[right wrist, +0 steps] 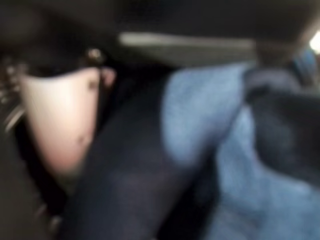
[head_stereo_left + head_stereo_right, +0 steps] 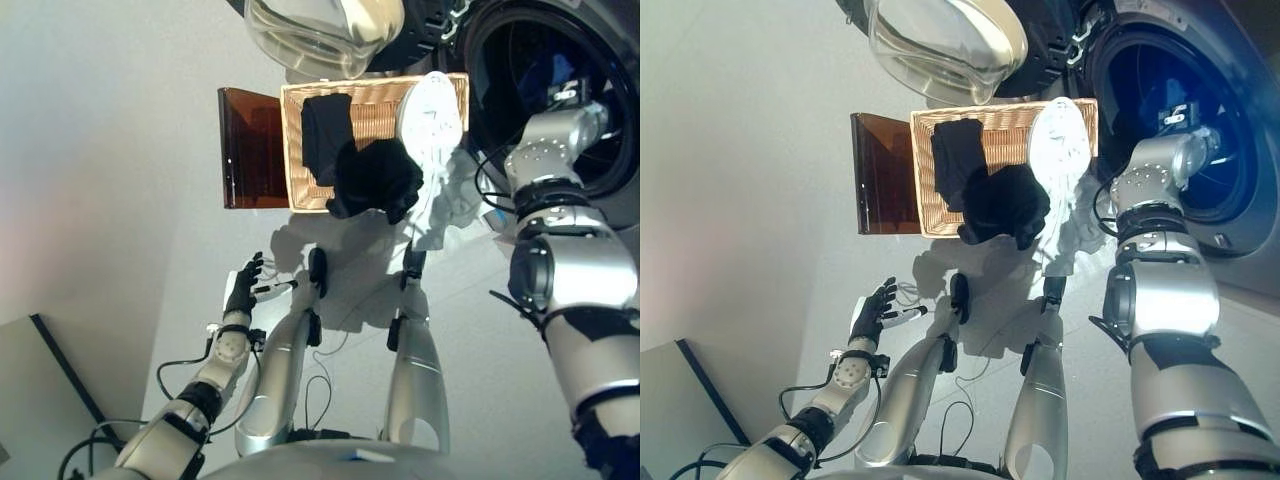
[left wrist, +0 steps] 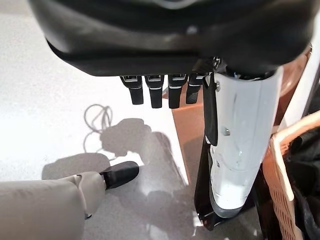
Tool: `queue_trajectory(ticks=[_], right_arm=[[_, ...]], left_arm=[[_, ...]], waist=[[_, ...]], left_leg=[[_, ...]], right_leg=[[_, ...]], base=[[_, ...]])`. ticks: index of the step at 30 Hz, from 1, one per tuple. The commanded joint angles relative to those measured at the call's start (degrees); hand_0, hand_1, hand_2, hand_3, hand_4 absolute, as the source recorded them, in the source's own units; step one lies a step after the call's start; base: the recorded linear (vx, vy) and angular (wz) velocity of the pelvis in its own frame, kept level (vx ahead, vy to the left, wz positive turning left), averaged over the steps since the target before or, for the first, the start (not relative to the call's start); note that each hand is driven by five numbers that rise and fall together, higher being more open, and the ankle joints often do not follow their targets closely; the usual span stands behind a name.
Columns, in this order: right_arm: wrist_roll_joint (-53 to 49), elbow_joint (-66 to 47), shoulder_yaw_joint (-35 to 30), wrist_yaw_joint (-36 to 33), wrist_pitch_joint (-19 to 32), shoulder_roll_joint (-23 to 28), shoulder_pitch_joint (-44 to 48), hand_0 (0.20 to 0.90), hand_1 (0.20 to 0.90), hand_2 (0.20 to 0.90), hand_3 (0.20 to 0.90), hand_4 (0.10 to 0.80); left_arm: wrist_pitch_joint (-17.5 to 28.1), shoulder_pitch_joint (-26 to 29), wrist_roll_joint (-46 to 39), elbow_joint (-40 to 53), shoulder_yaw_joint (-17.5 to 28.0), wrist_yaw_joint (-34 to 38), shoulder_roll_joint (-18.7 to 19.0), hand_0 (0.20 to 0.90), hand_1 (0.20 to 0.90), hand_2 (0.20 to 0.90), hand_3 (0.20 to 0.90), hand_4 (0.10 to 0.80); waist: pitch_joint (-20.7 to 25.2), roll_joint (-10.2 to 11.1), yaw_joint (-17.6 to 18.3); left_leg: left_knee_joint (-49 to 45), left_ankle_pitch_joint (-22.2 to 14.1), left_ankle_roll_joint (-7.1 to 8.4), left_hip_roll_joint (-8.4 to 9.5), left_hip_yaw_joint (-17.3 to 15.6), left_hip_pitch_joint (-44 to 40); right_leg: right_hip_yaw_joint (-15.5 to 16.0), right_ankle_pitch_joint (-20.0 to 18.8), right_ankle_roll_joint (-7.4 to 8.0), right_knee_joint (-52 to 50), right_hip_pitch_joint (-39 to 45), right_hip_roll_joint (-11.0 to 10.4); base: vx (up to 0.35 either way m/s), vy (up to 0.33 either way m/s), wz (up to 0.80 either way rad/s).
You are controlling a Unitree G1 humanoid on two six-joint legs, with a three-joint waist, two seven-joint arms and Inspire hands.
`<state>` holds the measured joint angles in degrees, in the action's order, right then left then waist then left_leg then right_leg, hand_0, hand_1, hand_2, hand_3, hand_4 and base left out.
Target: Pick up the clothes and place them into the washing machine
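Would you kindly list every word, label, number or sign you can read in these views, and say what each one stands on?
No readable text shows in any view.
The wicker basket, the dark clothes and the white garment carry no visible print.
The washing machine shows no legible label or numbers around its opening.
The brown panel is plain.
The right wrist view is too blurred to read anything.

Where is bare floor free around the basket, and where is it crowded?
Free: the pale floor beyond the brown panel, and near the left robot hand. Crowded: the wicker basket holds dark clothes and a white garment, tight against the washing machine.
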<state>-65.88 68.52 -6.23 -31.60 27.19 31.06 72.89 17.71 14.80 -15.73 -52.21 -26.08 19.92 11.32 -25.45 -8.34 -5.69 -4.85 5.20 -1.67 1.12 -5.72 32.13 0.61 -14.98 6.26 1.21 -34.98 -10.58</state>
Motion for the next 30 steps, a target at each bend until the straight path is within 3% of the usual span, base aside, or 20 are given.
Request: queue_trajectory(ticks=[1,7,8,9,30], right_arm=[[-0.2,-3.5,5.8,1.1,4.5,9.2,10.0,0.200,0.200,0.200,0.200,0.300],[-3.6,-3.1,3.4,0.5,6.3,9.1,10.2,0.200,0.200,0.200,0.200,0.300],[-3.9,-3.0,3.3,0.3,6.8,8.8,10.4,0.271,0.271,0.271,0.271,0.351],[-3.9,-3.0,3.3,0.2,6.8,8.8,10.4,0.900,0.900,0.900,0.900,0.800],[-0.7,-3.1,3.3,-3.8,6.7,7.4,10.5,0.900,0.900,0.900,0.900,0.800]], left_arm=[[1.7,-2.0,-1.7,1.4,-3.0,0.8,1.0,0.900,0.900,0.900,0.900,0.800],[1.6,-1.7,-2.3,2.0,-3.6,0.6,0.3,0.900,0.900,0.900,0.900,0.800],[1.6,-1.5,-2.6,2.1,-3.6,0.7,0.3,0.900,0.900,0.900,0.900,0.800],[1.6,-1.5,-2.6,2.1,-3.6,0.6,0.3,0.900,0.900,0.900,0.900,0.800],[1.5,-1.6,-3.2,0.3,-2.4,1.3,0.4,0.900,0.900,0.900,0.900,0.800]], waist=[[2.8,-3.3,-0.5],[2.8,-4.5,-0.7],[2.8,-4.7,-0.8],[2.8,-4.7,-0.8],[3.0,-4.6,-0.4]], left_leg=[[6.7,1.9,6.46,-1.84,1.6,-3.0],[7.7,2.3,6.43,-1.46,1.7,-3.1],[7.9,2.4,6.41,-1.40,1.6,-3.1],[7.9,2.4,6.40,-1.41,1.6,-3.1],[6.8,2.1,6.16,-1.11,1.4,-2.5]], right_leg=[[0.6,10.7,1.16,-8.8,1.2,0.5],[0.3,10.8,1.18,-8.7,0.6,0.5],[0.2,10.8,1.18,-8.7,0.4,0.5],[0.1,10.7,1.18,-8.7,0.3,0.6],[-0.1,10.3,0.82,-8.8,0.1,0.6]], base=[[0.025,0.006,0.03],[0.001,0.003,-0.01],[0.003,0.021,-0.04],[-0.001,0.019,-0.04],[-0.012,0.001,0.00]])
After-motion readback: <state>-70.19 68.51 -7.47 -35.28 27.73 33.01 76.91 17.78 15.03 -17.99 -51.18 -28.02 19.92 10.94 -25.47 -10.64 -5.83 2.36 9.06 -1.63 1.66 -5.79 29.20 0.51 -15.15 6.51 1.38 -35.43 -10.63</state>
